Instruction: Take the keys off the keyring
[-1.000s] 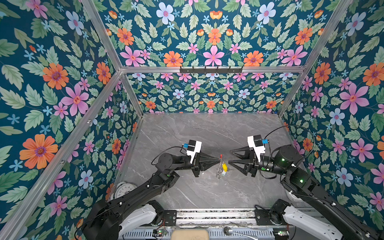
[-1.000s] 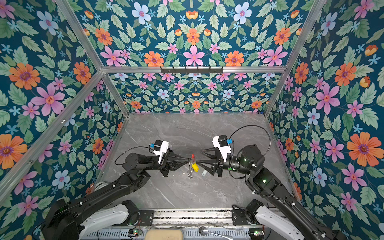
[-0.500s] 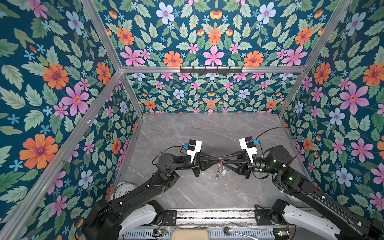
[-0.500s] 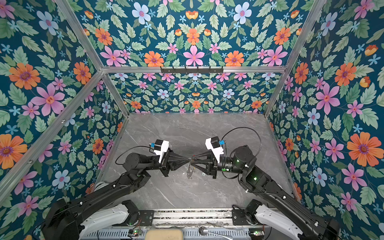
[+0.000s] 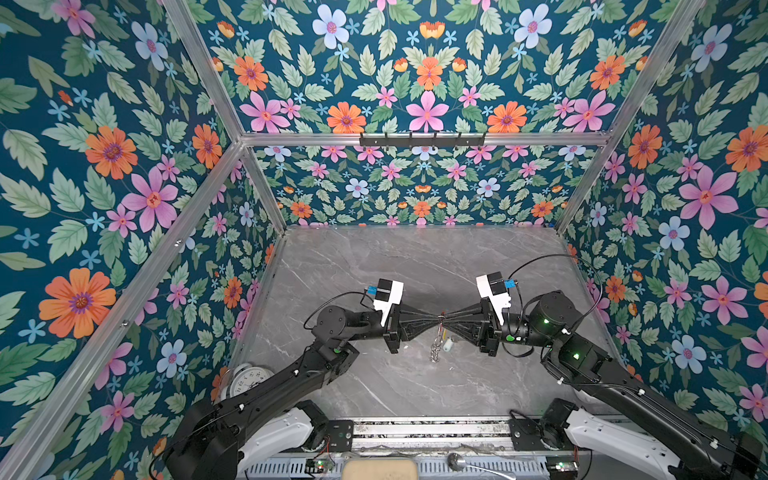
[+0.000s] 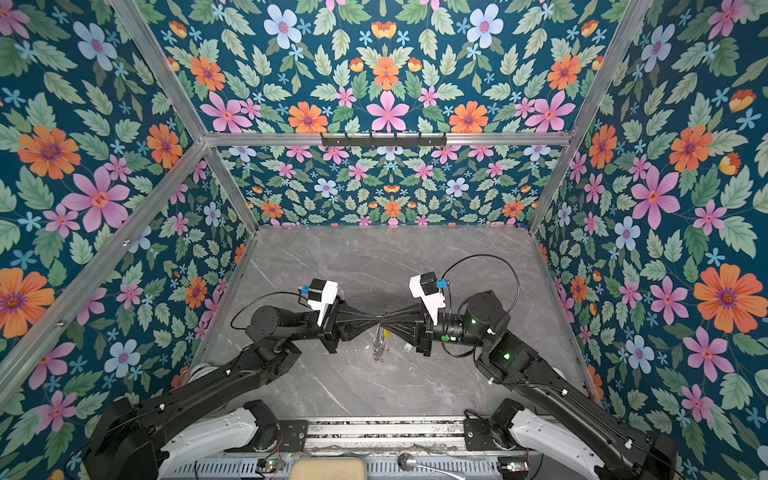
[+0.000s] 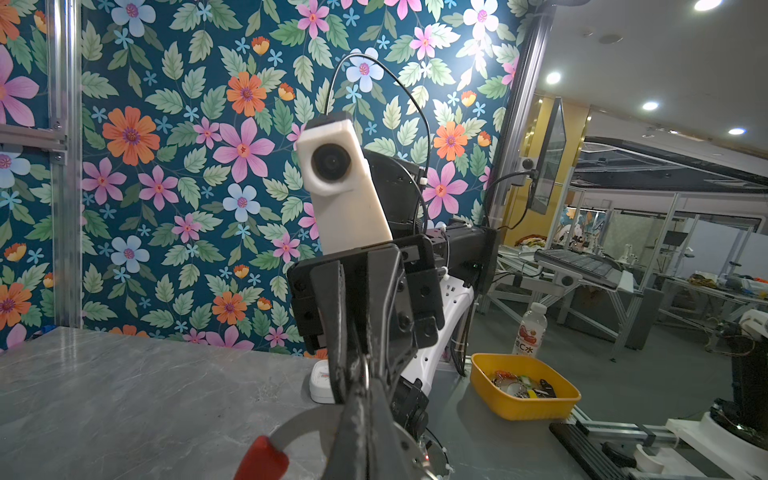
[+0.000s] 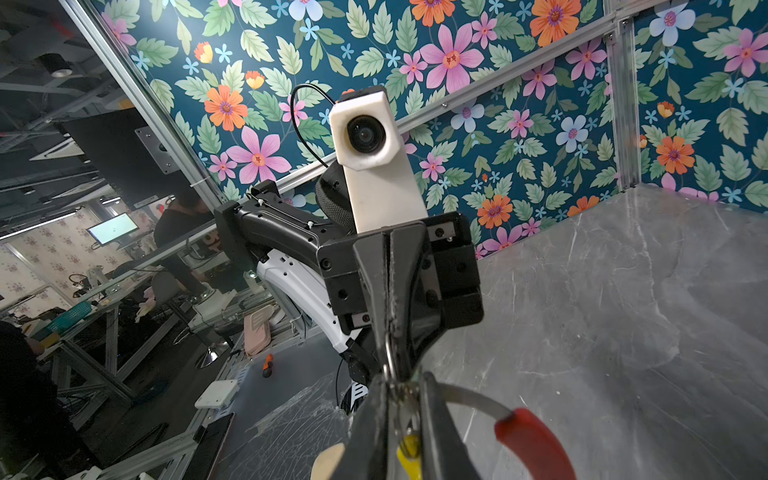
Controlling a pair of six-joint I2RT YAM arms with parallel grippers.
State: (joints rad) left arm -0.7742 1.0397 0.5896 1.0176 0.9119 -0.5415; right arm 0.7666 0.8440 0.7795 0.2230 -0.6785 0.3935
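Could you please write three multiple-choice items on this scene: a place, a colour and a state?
1. Where is the white clock? A) the table's near-left corner B) by the back wall C) the table's middle
2. What colour is the keyring's odd section? A) blue B) red C) green
3. The left gripper's jaws are: A) wide open B) shut on the keyring C) shut on the clock
Key: 1 A, a top view shows it there; 2 B, both wrist views show red; 3 B, the right wrist view shows them pressed together.
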